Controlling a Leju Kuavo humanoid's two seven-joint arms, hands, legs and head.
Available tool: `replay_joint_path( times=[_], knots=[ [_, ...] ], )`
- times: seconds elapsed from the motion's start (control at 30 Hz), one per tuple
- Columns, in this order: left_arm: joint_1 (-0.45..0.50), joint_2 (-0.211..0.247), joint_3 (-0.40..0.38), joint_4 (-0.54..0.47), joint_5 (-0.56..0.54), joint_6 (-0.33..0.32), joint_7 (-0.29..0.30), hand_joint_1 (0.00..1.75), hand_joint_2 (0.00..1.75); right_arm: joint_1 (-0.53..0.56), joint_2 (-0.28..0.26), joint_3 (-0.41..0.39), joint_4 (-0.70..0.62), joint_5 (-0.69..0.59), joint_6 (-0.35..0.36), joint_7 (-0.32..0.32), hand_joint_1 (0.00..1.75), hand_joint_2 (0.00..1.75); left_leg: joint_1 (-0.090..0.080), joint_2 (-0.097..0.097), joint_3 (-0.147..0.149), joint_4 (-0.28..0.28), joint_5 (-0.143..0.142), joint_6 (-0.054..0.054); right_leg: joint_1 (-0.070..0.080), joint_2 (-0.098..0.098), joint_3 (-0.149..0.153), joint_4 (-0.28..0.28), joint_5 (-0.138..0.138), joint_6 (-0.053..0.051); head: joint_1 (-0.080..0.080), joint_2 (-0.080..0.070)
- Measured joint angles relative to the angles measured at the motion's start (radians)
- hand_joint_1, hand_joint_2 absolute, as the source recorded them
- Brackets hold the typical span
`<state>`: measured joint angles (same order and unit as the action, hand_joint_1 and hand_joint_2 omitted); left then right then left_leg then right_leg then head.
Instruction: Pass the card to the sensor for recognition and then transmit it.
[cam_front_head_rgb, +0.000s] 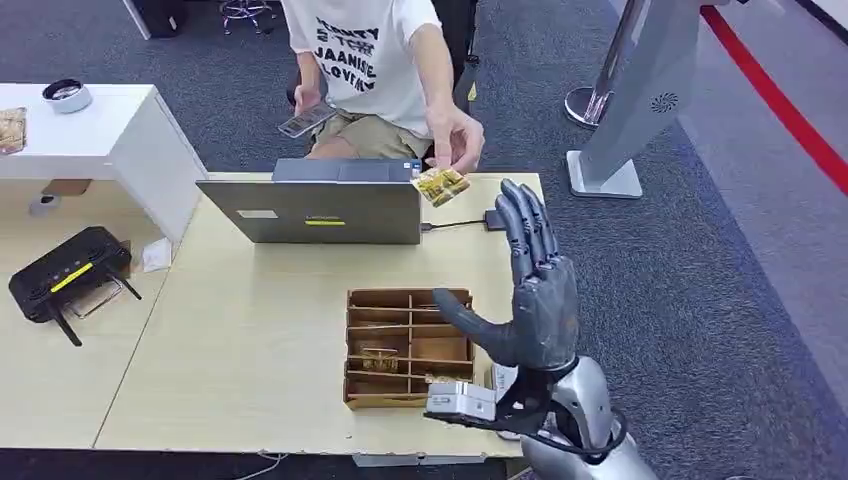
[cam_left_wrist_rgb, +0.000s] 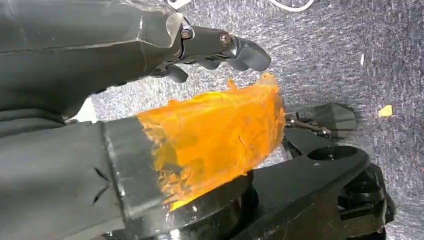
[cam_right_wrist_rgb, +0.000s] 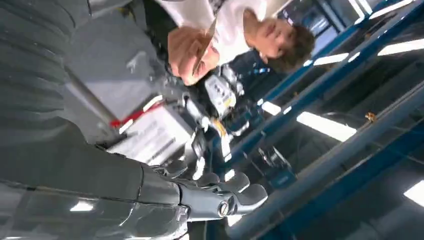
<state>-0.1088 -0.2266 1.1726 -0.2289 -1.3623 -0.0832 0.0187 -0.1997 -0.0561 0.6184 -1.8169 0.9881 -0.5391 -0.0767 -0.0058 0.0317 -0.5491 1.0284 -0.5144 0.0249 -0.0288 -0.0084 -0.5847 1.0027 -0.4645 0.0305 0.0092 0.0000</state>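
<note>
Both of my hands are bare of any card. My right hand (cam_front_head_rgb: 540, 290) stands raised above the table's right edge, fingers straight and together, thumb stuck out toward the wooden organizer (cam_front_head_rgb: 408, 347), holding nothing. My left hand (cam_left_wrist_rgb: 215, 47) hangs low over grey carpet (cam_left_wrist_rgb: 350, 50), fingers extended, holding nothing; an orange translucent wrap (cam_left_wrist_rgb: 215, 135) covers part of the thumb in that view.

Beyond my right fingertips the card (cam_front_head_rgb: 440, 185), with a yellowish picture on it, is pinched in a person's hand (cam_front_head_rgb: 455, 138) above the table's far edge, just beside the open laptop (cam_front_head_rgb: 315, 205). The person's other hand holds a phone (cam_front_head_rgb: 305, 121).

The light wood table (cam_front_head_rgb: 250, 330) sits on grey carpet, a black router (cam_front_head_rgb: 68, 273) on the neighbouring desk to the left, a white stand (cam_front_head_rgb: 640, 100) and a red barrier belt (cam_front_head_rgb: 780, 105) to the right.

Which object serves as the sensor I cannot tell. The card's print is too small to read, and the organizer's contents are hard to make out.
</note>
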Motion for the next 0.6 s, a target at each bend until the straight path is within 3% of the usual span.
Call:
replay_joint_path(
  times=[0.37,0.6],
  knots=[
    [-0.023,0.0,-0.037,0.0,-0.029,-0.027,0.033,0.0,0.0,-0.177,0.066,0.003,0.23,0.262,-0.012,0.089,0.0,1.75,0.0,0.0,0.0,0.0,0.0,0.0,0.0,0.0,0.0,0.001,0.0,0.0,0.0,0.0],
    [-0.024,0.0,-0.052,0.0,-0.029,-0.031,0.035,0.0,0.0,-0.228,0.088,0.015,0.328,0.292,-0.011,0.105,0.0,1.75,0.0,0.0,0.0,0.0,0.0,0.0,0.0,0.0,0.0,0.001,0.0,0.0,0.0,0.0]
  ],
)
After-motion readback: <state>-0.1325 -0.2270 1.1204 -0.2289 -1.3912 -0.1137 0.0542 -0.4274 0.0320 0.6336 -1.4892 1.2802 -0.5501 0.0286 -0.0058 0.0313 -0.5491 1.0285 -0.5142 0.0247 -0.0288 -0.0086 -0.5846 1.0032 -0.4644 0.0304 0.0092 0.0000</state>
